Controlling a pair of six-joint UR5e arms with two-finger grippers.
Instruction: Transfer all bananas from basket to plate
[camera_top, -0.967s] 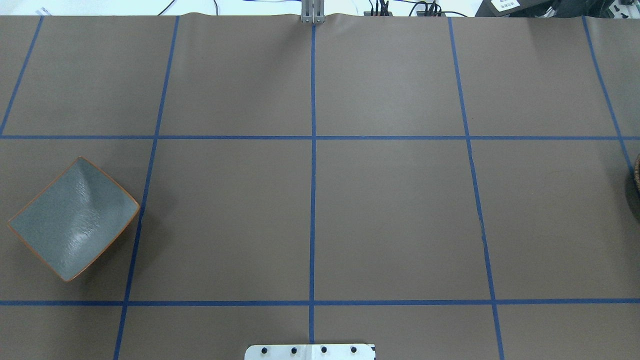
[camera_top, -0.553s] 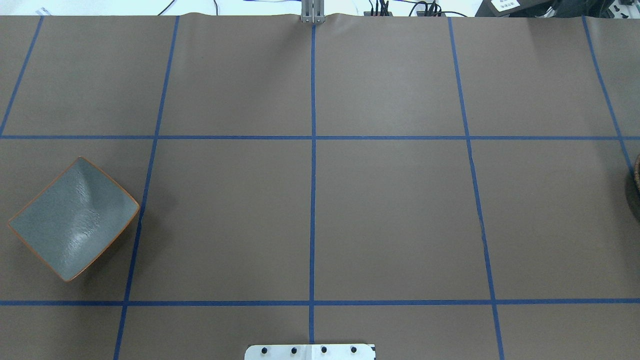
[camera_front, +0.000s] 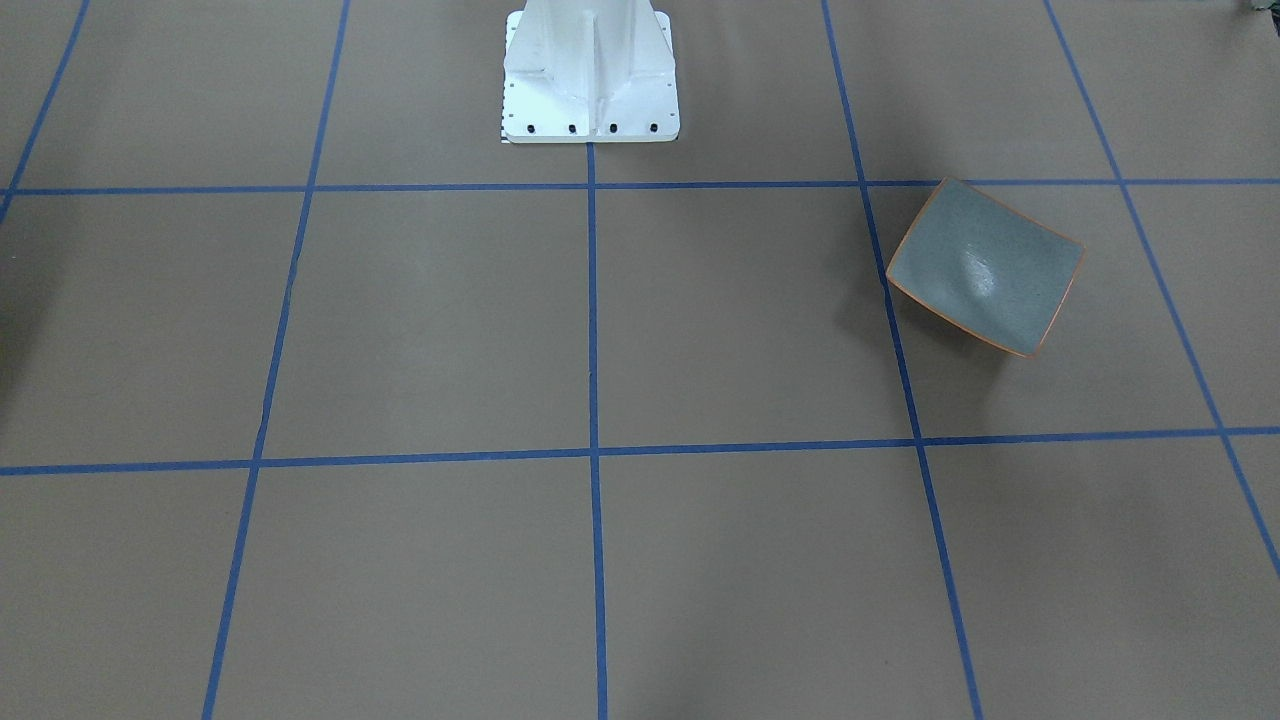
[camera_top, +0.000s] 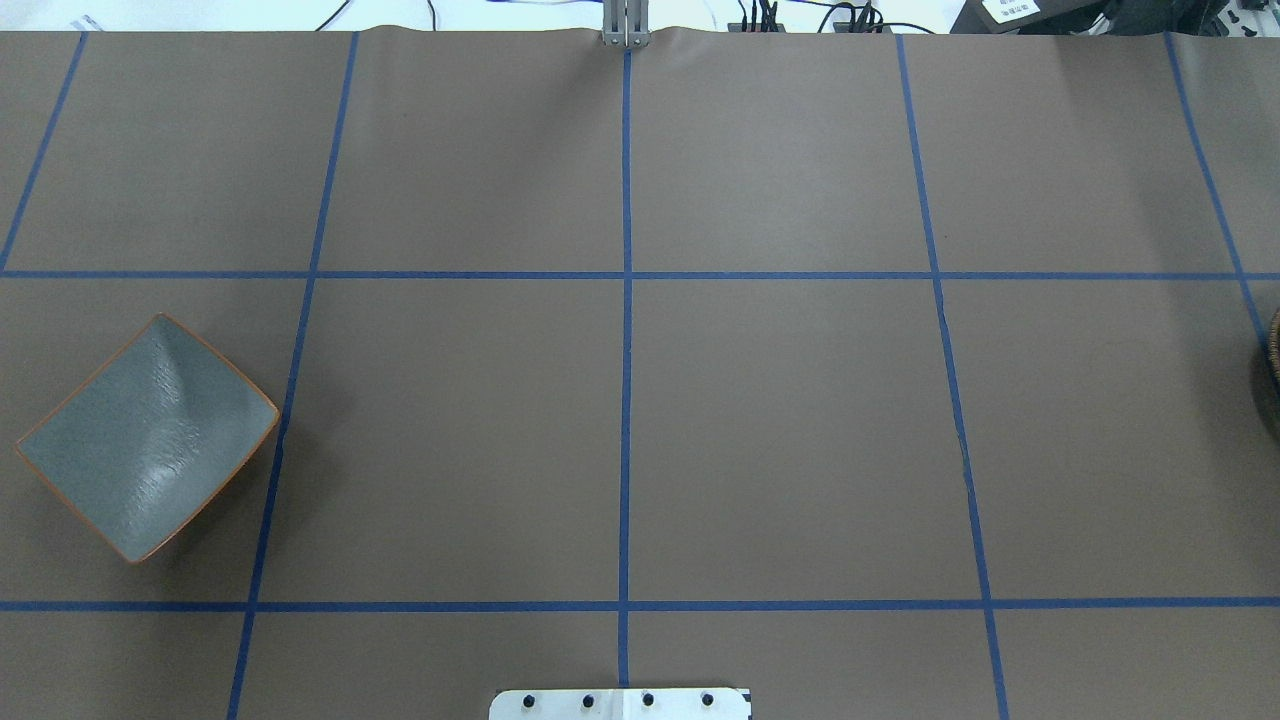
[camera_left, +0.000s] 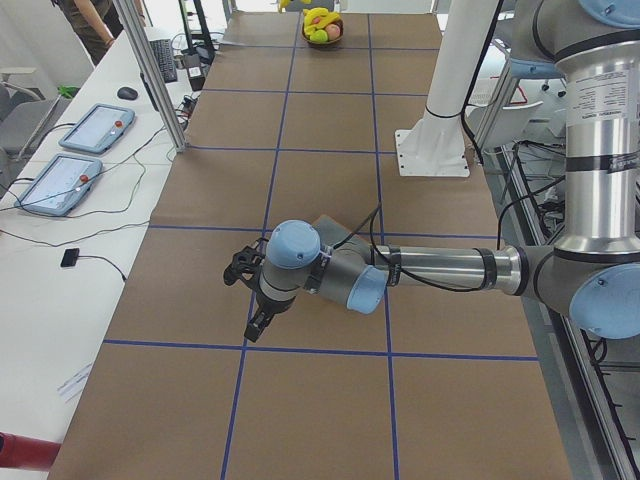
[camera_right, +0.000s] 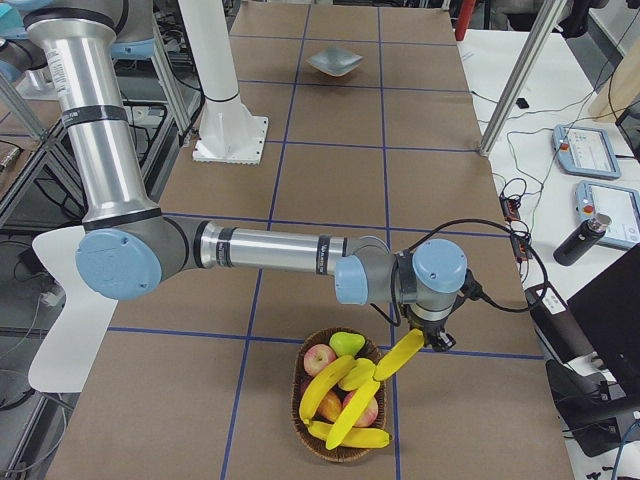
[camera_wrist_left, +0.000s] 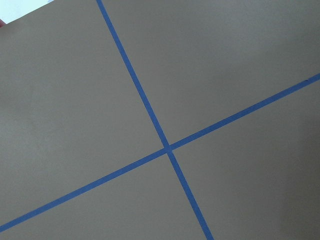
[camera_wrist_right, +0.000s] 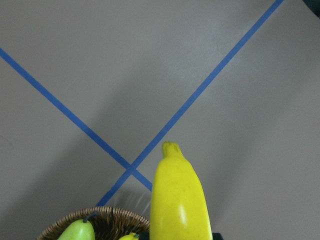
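- Front: plate (camera_front: 985, 268) lies on the left arm's side, with wide table (camera_front: 700, 330) around it.
- Overhead: plate near the left edge, basket (camera_top: 1274, 350) at the right edge.
- Left side: left gripper (camera_left: 243, 305) above the table; jaws unclear.
- Right side: right gripper (camera_right: 435, 338) at a raised banana (camera_right: 402, 356); grip unclear. Basket holds bananas (camera_right: 330, 395), apples (camera_right: 320, 357), pear (camera_right: 347, 343).

Brown table (camera_top: 800, 400) with blue tape grid (camera_top: 626, 400) (teach pendants (camera_left: 97, 128) alongside), red apples (camera_right: 320, 357), green pear (camera_right: 347, 343)
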